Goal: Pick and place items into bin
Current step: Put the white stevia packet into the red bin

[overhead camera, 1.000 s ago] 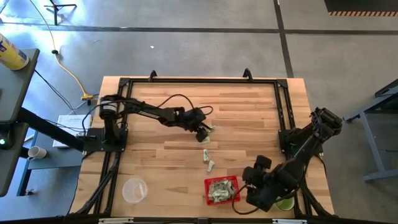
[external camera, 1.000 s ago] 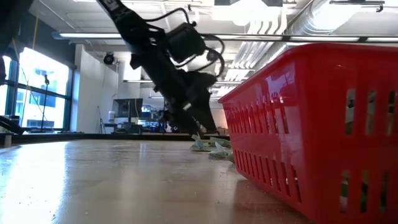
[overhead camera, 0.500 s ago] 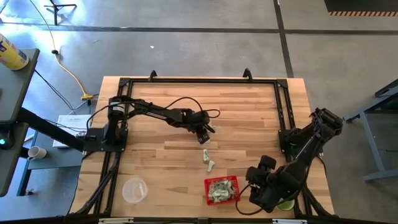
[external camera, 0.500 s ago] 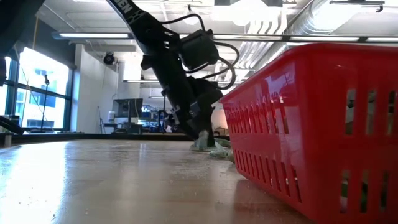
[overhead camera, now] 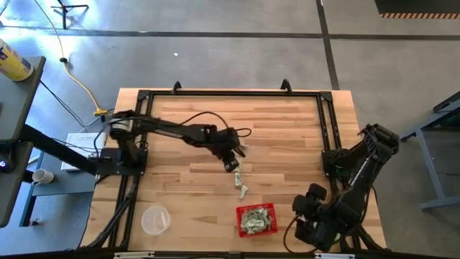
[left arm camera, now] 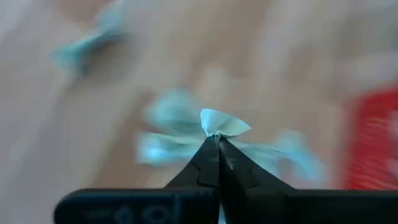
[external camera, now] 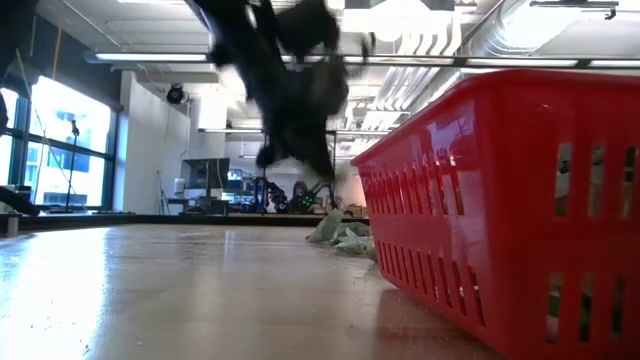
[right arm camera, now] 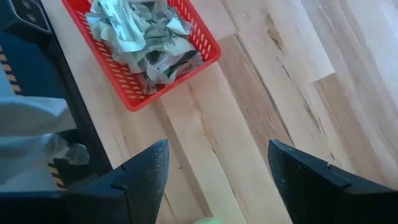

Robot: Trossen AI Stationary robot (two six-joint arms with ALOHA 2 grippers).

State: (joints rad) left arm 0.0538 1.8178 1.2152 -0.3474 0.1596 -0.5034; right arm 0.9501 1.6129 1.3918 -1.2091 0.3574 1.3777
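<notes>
My left gripper (overhead camera: 232, 164) hangs over the middle of the table, shut on one pale green-and-white wrapped item (left arm camera: 219, 123). Two more items (overhead camera: 238, 180) (overhead camera: 244, 191) lie flat on the wood between it and the bin. The bin (overhead camera: 256, 219), a small red mesh basket, stands near the table's near edge with several items inside (right arm camera: 144, 37). My right gripper (right arm camera: 217, 180) hovers open by the table's near right corner, right of the bin, with nothing between its fingers. In the low view the left arm (external camera: 290, 90) is a dark blur above the loose items (external camera: 342, 236). My left gripper pinches the item by a crinkled end of its wrapper (left arm camera: 216, 132), right at the tips of its two fingers (left arm camera: 205, 158). The fingers slant down from the table's left side. The rest of the item fans out beyond the tips, lifted clear of the table.
A clear round container (overhead camera: 155, 219) stands at the near left. A black frame (overhead camera: 230, 93) runs along the table's edges. The bin's red wall (external camera: 500, 200) fills the low view's right side. Bare wood (overhead camera: 287, 137) lies to the far right.
My left gripper dipped onto a loose item beside the others, shut on it and rose, lifting it clear of the table. My right gripper has drifted away from the bin toward the table's near right corner, staying open.
</notes>
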